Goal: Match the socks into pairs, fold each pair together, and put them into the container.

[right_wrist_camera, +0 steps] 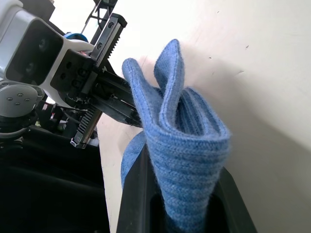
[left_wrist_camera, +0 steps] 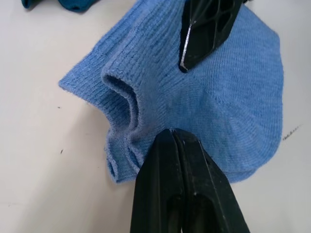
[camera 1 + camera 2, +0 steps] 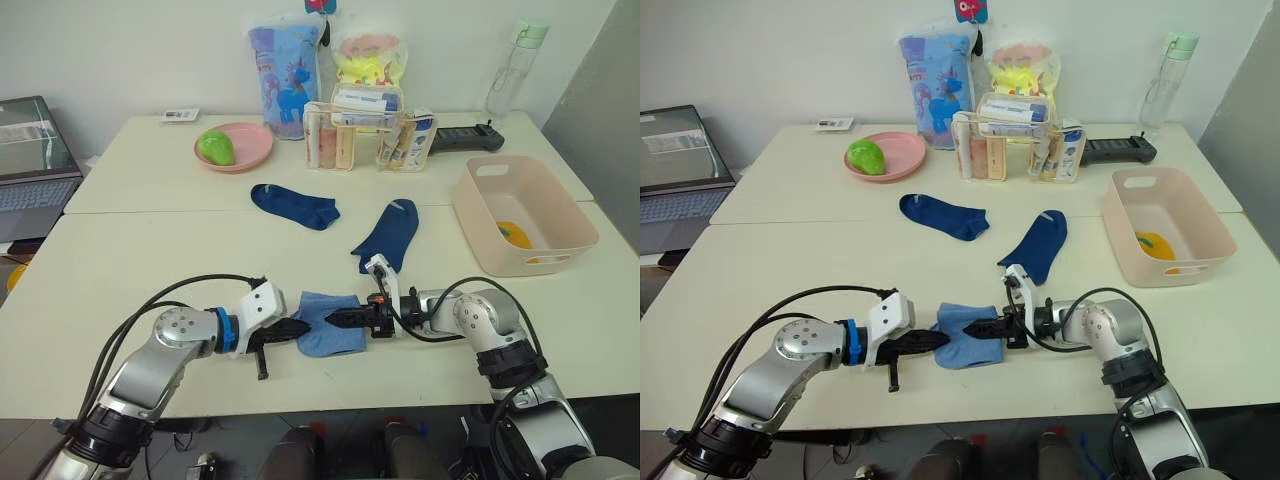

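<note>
The light blue pair of socks (image 3: pixel 328 322) lies folded near the table's front edge, between my two grippers. My right gripper (image 3: pixel 335 318) is shut on a raised fold of the light blue socks (image 1: pixel 189 145). From the other side, my left gripper (image 2: pixel 171 133) is shut, its tips resting on the sock's edge. Two navy socks lie apart farther back, one (image 3: pixel 294 205) in the middle and one (image 3: pixel 391 234) to its right. The pink container (image 3: pixel 480 225) stands at the right with a mustard-yellow bundle (image 3: pixel 513 234) inside.
At the back stand a pink plate (image 3: pixel 250 150) with a green item, a clear organiser (image 3: pixel 365 135) of toiletries, two printed bags and a bottle (image 3: pixel 510 70). A black device (image 3: pixel 465 137) lies by the organiser. A laptop (image 3: pixel 35 165) sits far left.
</note>
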